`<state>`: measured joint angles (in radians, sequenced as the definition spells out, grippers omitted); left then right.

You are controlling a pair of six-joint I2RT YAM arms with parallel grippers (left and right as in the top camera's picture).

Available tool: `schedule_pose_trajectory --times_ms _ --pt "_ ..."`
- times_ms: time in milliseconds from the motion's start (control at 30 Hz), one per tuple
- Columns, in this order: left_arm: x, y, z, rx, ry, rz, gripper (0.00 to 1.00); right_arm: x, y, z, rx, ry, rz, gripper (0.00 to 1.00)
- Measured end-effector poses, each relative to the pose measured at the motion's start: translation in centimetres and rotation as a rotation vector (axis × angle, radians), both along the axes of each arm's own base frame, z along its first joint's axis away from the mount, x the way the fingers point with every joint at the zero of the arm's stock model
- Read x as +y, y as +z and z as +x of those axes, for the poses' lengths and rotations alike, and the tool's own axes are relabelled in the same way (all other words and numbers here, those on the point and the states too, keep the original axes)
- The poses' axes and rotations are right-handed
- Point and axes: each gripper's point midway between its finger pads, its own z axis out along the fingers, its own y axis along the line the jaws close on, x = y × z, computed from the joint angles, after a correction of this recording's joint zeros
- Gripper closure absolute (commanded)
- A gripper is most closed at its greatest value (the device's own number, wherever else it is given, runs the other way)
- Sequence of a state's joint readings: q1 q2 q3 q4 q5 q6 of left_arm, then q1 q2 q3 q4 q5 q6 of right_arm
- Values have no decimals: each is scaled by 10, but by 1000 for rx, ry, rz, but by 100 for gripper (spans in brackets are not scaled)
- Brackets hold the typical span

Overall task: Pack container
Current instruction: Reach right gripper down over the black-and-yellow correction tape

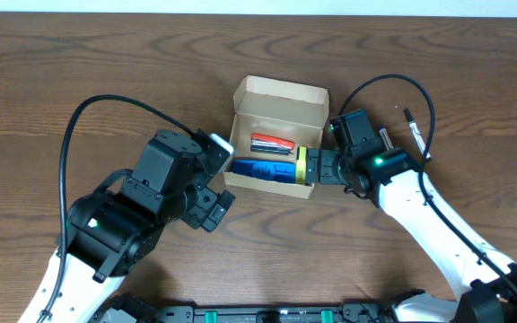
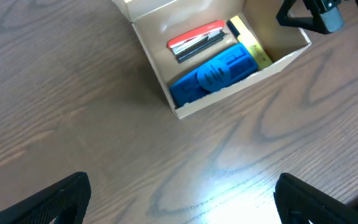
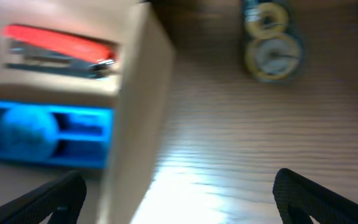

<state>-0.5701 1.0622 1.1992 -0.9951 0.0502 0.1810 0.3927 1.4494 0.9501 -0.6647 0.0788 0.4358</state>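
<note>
The tan cardboard container stands open at the table's middle, its flap lid upright at the back. Inside lie a red-and-black stapler, a blue case and a yellow item by the right wall. The left wrist view shows the container and the same contents. My left gripper is open and empty over bare table, left of and in front of the container. My right gripper is open at the container's right wall, which lies between its fingers.
A white marker with a black cap lies on the table to the right of the right arm. A blurred round yellowish object shows beyond the container in the right wrist view. Black cables loop over both arms.
</note>
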Motion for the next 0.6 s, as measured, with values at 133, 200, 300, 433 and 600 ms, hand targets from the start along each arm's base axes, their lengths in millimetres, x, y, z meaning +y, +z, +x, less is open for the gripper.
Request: schedule_pose_trajectory --times_ms 133,200,300,433,600 --pt "0 0 0 -2 0 -1 5 -14 1 2 -16 -23 -77 1" --pt "-1 1 1 -5 0 -3 5 -19 1 2 -19 -22 -107 1" --pt "-1 1 1 -5 0 -3 5 -24 2 3 -28 -13 -142 1" --pt "-1 1 1 -5 0 -3 5 -28 3 5 -37 1 -177 1" --pt "-1 1 1 -5 0 -3 5 -26 6 6 -39 17 -175 1"
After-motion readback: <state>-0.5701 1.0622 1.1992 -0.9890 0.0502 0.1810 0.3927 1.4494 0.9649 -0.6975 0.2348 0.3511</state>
